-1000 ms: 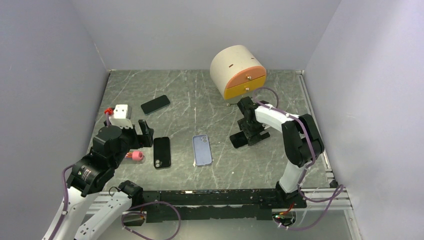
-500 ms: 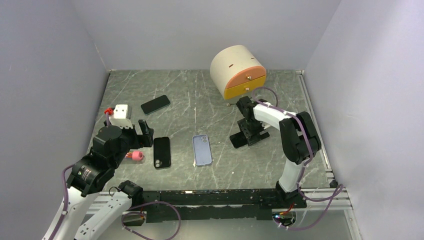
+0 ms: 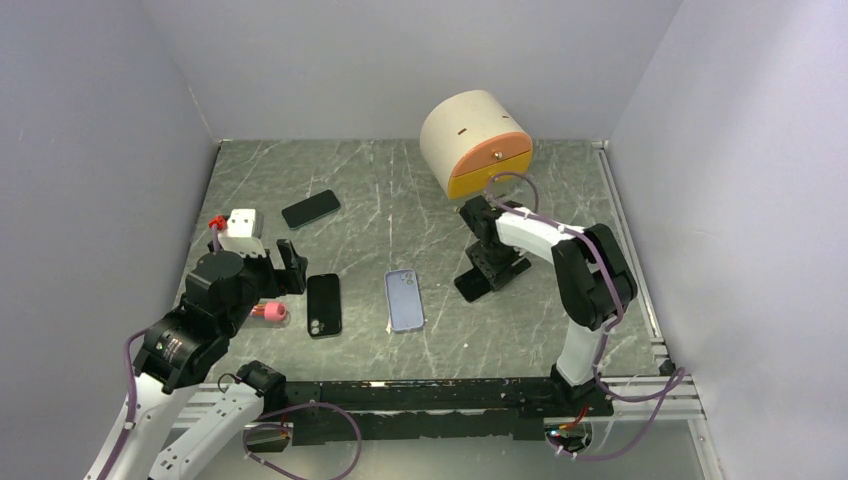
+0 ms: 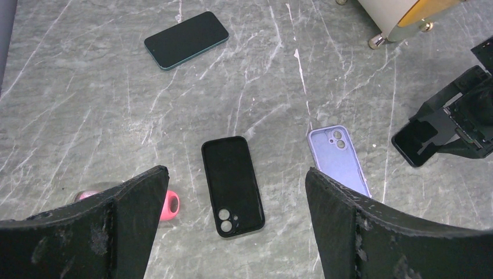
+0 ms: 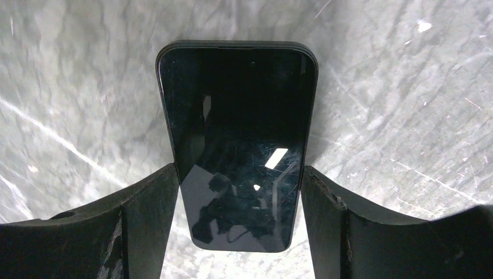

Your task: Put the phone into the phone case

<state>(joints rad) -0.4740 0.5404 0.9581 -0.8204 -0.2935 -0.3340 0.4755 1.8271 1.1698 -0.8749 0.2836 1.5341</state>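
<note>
My right gripper [image 3: 489,262] is shut on a black phone [image 5: 238,139], its fingers [image 5: 325,200] against both long edges; the screen faces the right wrist camera. In the top view the phone [image 3: 471,284] sits low over the table, right of the cases. An empty black phone case [image 3: 323,304] lies open side up beside a purple case [image 3: 404,299]. My left gripper [image 3: 285,265] is open and empty above the black case [image 4: 232,186], which shows between its fingers.
A second dark phone [image 3: 311,209] lies at the back left. A round beige drawer unit [image 3: 477,140] with orange fronts stands behind the right arm. A pink ring [image 3: 270,313] lies by the left arm.
My right gripper has shifted a little to the left with the phone, toward the cases. The left arm has not moved.
</note>
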